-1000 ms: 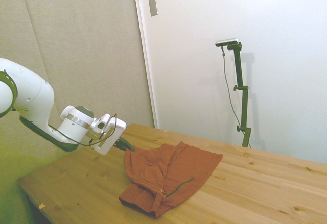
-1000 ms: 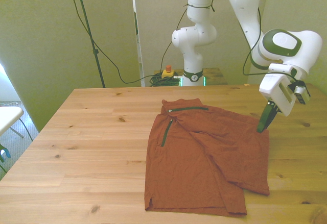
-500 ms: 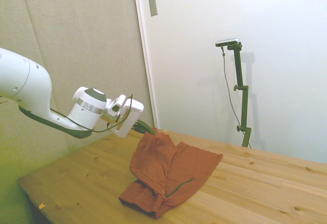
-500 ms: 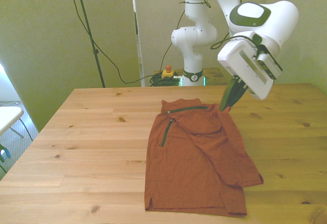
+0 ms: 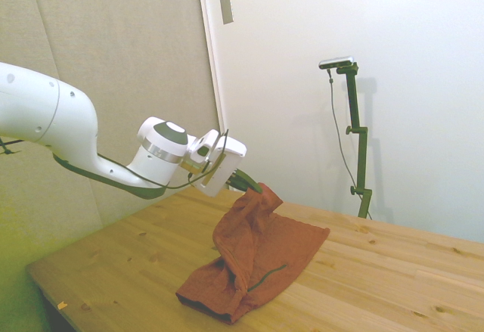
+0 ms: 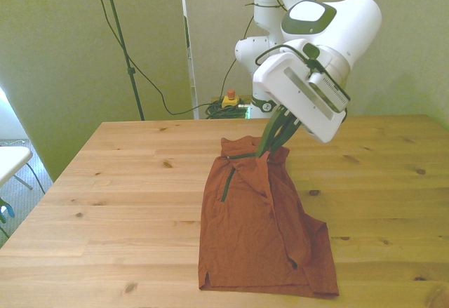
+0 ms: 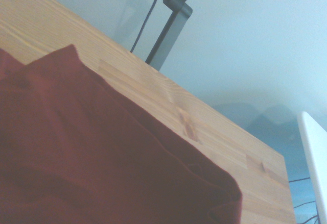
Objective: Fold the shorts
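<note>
Arm reaches in low over the wooden table (image 5: 393, 264), forearm slanting down and wrist tilted so that the gripper (image 5: 254, 189) points forward and slightly downward, well above the tabletop. In the front view the gripper (image 6: 271, 144) hangs over the far half of the table, its dark fingers (image 6: 275, 131) pinched together on a raised fold of the shorts (image 6: 259, 231).

The shorts (image 5: 249, 260) lie on the table beneath and in front of the gripper. One edge is lifted into a peak that meets the fingertips, and the cloth drapes down from that peak onto the rest of the garment, which stays flat on the wood. The wrist view shows rust-brown fabric (image 7: 87, 157) close below the camera, with bare table boards beyond it.

In the front view the shorts' long axis runs from the far side of the table toward the near edge. The dark zipper line (image 6: 227, 182) lies along the front view's left side, near the far end.
</note>
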You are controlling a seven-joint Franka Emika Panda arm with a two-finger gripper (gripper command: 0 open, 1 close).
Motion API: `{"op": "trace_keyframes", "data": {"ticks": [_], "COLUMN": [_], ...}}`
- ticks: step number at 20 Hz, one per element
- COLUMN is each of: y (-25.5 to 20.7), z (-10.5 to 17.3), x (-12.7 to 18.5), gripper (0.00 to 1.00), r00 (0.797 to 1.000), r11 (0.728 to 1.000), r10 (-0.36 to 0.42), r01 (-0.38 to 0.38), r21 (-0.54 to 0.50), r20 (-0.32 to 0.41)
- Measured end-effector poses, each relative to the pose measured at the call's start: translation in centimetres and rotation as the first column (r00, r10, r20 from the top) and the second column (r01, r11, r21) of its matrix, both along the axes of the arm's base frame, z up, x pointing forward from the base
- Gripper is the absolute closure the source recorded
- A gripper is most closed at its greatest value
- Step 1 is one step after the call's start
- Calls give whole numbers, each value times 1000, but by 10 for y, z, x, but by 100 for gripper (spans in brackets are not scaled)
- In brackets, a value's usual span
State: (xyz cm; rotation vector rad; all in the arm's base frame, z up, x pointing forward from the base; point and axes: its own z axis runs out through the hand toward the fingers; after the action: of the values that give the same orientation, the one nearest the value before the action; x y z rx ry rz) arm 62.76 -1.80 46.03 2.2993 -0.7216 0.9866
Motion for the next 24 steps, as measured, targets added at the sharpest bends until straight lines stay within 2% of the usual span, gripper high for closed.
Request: {"op": "trace_keyframes", "data": {"ticks": [7, 8, 16, 20, 24], "y": [-42, -51, -139, -145, -133], "z": [-15, -16, -25, -31, -24], "x": [36, 41, 74, 89, 94], "gripper": [100, 0, 0, 0, 0], "r00": [999, 998, 988, 989, 992], "r11": [998, 997, 981, 979, 974], "r10": [-40, -48, -141, -137, -116], "r01": [42, 51, 148, 145, 125], "r21": [53, 63, 129, 143, 187], "r20": [-33, -34, -59, -63, -59]}}
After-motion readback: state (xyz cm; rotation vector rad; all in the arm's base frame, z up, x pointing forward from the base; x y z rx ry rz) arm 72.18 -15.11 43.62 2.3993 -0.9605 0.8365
